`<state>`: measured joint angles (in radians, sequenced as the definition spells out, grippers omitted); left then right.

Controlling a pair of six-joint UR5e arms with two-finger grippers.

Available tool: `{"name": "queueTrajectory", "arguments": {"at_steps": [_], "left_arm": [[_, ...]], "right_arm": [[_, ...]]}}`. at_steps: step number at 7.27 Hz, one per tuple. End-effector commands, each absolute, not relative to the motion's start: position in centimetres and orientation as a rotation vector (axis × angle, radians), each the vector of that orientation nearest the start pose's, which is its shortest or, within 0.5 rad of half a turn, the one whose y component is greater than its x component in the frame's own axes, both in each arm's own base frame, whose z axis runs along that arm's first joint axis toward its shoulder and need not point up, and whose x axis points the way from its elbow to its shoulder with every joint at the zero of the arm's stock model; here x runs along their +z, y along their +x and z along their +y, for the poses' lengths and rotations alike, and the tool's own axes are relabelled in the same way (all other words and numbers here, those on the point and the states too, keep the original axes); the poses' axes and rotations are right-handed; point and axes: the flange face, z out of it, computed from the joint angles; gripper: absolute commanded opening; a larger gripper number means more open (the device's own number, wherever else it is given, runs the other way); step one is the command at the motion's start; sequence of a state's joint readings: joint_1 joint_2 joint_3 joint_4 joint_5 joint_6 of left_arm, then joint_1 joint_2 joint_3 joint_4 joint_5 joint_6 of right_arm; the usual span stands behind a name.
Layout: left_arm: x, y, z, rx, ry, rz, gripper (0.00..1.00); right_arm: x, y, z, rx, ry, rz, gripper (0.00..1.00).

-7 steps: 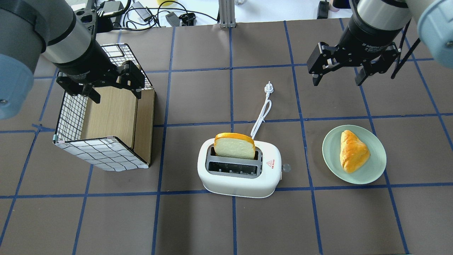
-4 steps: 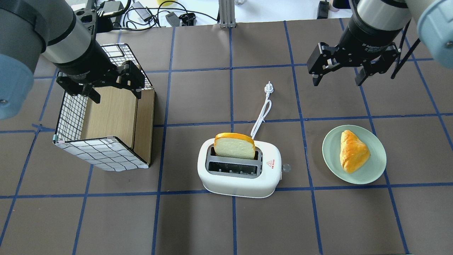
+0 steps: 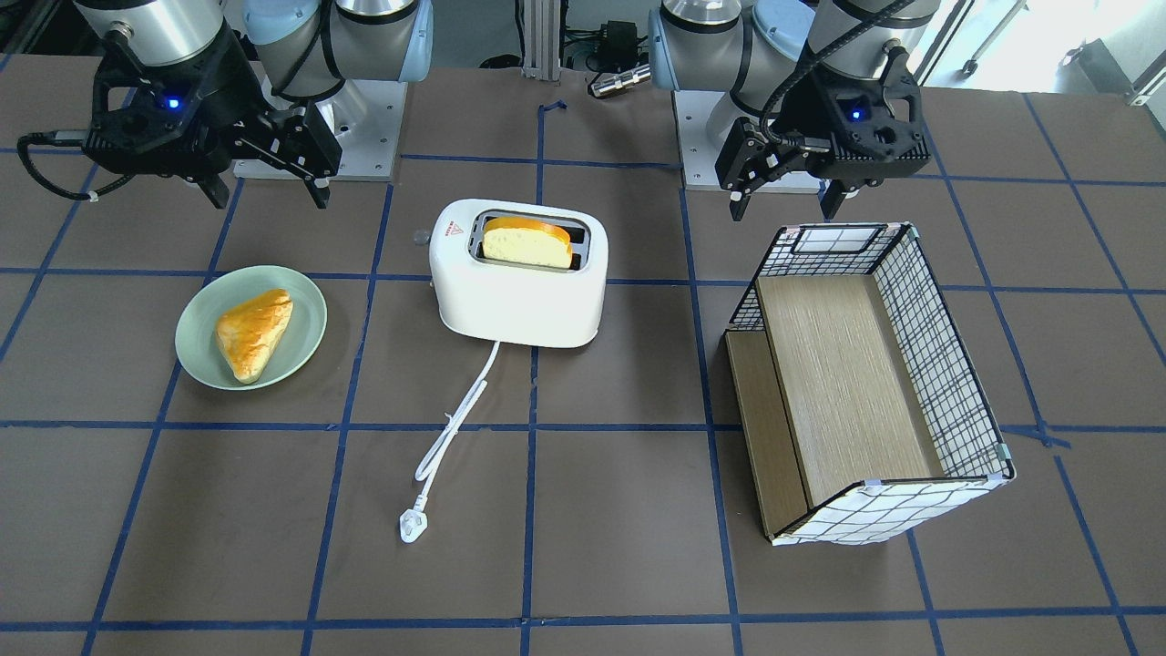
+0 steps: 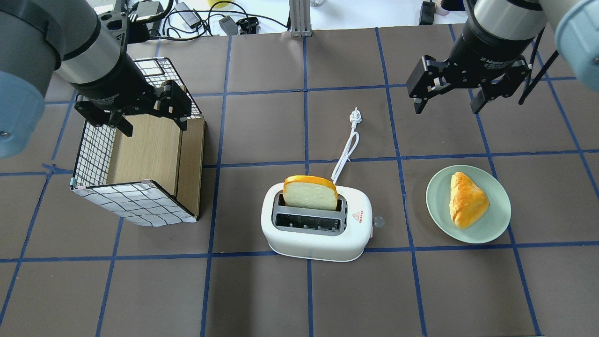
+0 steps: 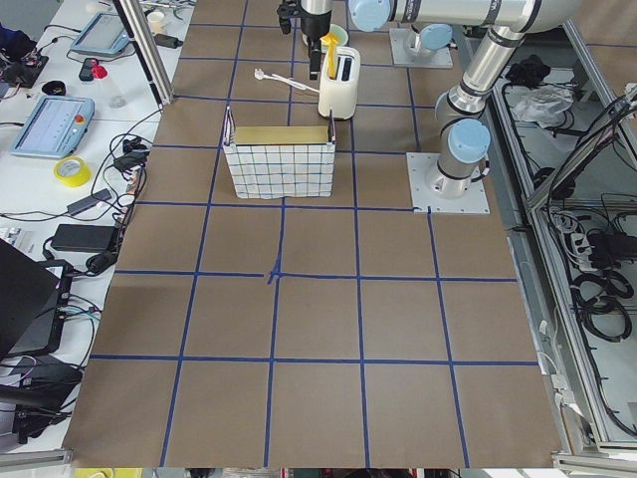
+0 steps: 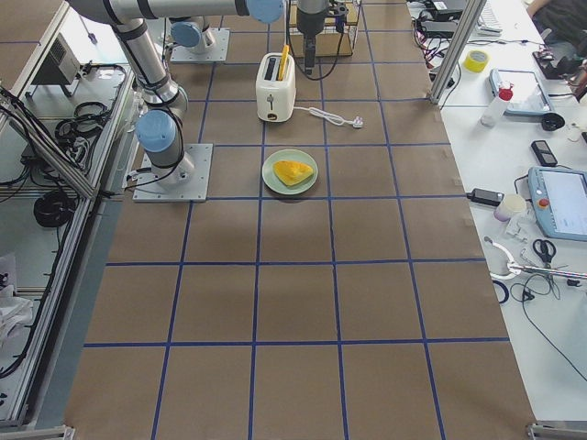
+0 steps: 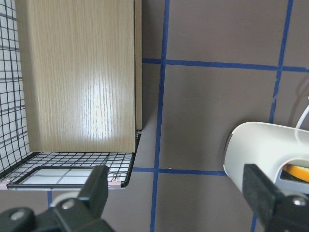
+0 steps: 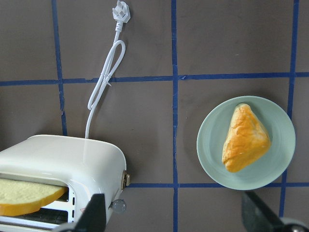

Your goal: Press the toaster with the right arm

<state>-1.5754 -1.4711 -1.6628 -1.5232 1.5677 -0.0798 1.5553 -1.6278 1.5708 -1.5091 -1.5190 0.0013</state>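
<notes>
**Right gripper** (image 4: 445,108): fingers spread wide, holding nothing, raised above the table (image 4: 262,299).

**Toaster** (image 4: 318,238): white, upright on the table, low and off to this gripper's left, well apart from it. A bread slice (image 4: 310,192) stands in one slot. The side lever knob (image 4: 378,221) faces the gripper's side. The cord (image 4: 346,152) and plug (image 4: 356,115) lie loose.

**Plate** (image 4: 496,220): green, holding a pastry (image 4: 467,199), on the table roughly beneath the right gripper.

**Left gripper** (image 4: 155,128): fingers spread, empty, above the edge of the wire basket (image 4: 135,206).
</notes>
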Motion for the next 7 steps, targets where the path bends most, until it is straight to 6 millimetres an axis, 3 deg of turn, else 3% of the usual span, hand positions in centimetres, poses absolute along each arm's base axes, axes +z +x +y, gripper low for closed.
{"name": "queueTrajectory", "arguments": {"at_steps": [1,5,7], "left_arm": [[49.4,-13.6,-45.4,-0.087,-0.118,3.144,1.0],[49.4,-13.6,-45.4,-0.087,-0.118,3.144,1.0],[49.4,-13.6,-45.4,-0.087,-0.118,3.144,1.0]], "right_arm": [[51.6,13.1,-44.5,0.042,0.037,3.09,0.96],[51.0,13.0,-36.2,0.082,0.134,3.09,0.81],[48.7,13.1,-35.5,0.132,0.143,3.073,0.6]]}}
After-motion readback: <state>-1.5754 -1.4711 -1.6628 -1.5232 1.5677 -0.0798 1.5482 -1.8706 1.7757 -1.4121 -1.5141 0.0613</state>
